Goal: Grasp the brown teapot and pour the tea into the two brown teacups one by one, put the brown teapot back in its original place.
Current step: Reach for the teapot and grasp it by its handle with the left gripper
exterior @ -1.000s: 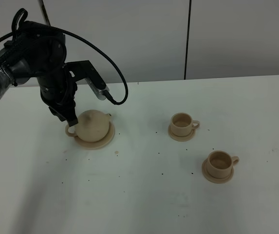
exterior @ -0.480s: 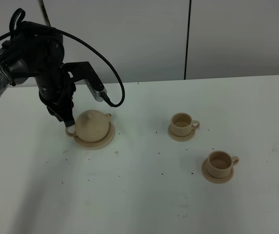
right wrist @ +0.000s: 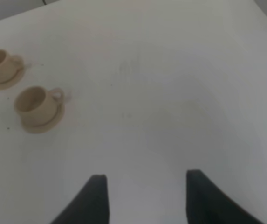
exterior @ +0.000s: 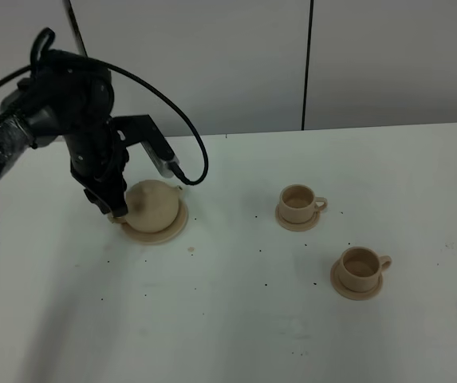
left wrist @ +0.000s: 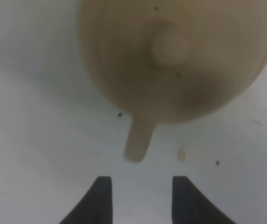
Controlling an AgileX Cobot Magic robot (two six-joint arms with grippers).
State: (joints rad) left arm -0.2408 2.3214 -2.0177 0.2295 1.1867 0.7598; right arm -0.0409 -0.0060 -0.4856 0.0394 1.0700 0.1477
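The brown teapot (exterior: 156,203) sits on its wide round saucer (exterior: 167,233), the original place, at the left of the table. My left gripper (exterior: 113,209) hangs at the teapot's handle side. In the left wrist view the teapot (left wrist: 180,56) is seen from above, and its handle (left wrist: 138,140) points at the left gripper (left wrist: 141,186), which is open and a short way off it, holding nothing. The two brown teacups (exterior: 297,203) (exterior: 361,266) stand on their saucers at centre right. My right gripper (right wrist: 145,186) is open over bare table, with both teacups (right wrist: 0,65) (right wrist: 33,105) far from it.
The white table (exterior: 228,319) carries small dark specks and a brownish spot (exterior: 191,250) near the teapot's saucer. A grey wall with a dark vertical seam (exterior: 309,64) runs behind the table. A black cable (exterior: 188,128) loops from the left arm above the teapot.
My left gripper has opened and come closer to the teapot's handle. The arm shifted slightly downward. The teapot still rests on its saucer and the cups have not moved.
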